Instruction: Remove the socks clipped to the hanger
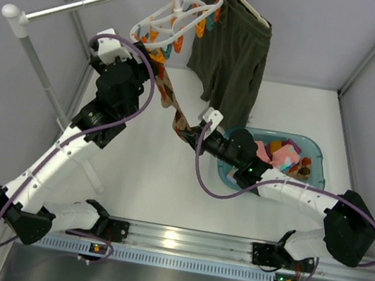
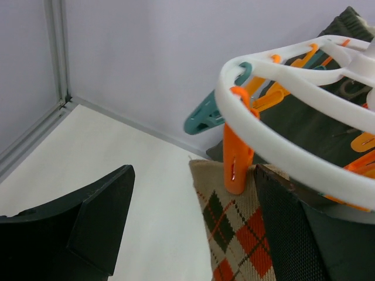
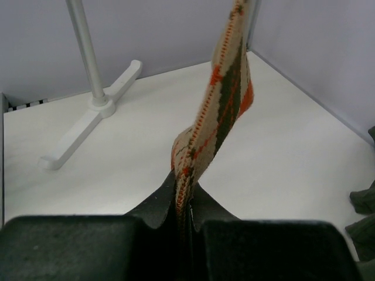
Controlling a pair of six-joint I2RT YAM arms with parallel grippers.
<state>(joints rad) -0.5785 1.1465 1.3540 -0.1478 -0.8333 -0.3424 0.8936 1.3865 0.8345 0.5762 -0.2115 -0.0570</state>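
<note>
Brown-orange diamond sock (image 3: 225, 88), clamped in right gripper (image 3: 185, 206); top pegged to hanger (image 2: 293, 159)

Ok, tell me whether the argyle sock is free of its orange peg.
No, the orange peg clamps the sock's top edge under the hanger.

We look down from high above the near edge, taking in the whole table (image 1: 146, 177), with the hanger (image 1: 179, 14) at top centre of the frame. Our left wrist view sits close under that hanger (image 2: 281, 149), facing the back wall (image 2: 146, 58). Our right wrist view looks along the right end effector (image 3: 184, 202), low across the table (image 3: 281, 146) toward the rack foot (image 3: 88, 126) at upper left. All three share the diamond-pattern sock (image 1: 168, 95) (image 2: 234, 228) (image 3: 225, 88).
</note>
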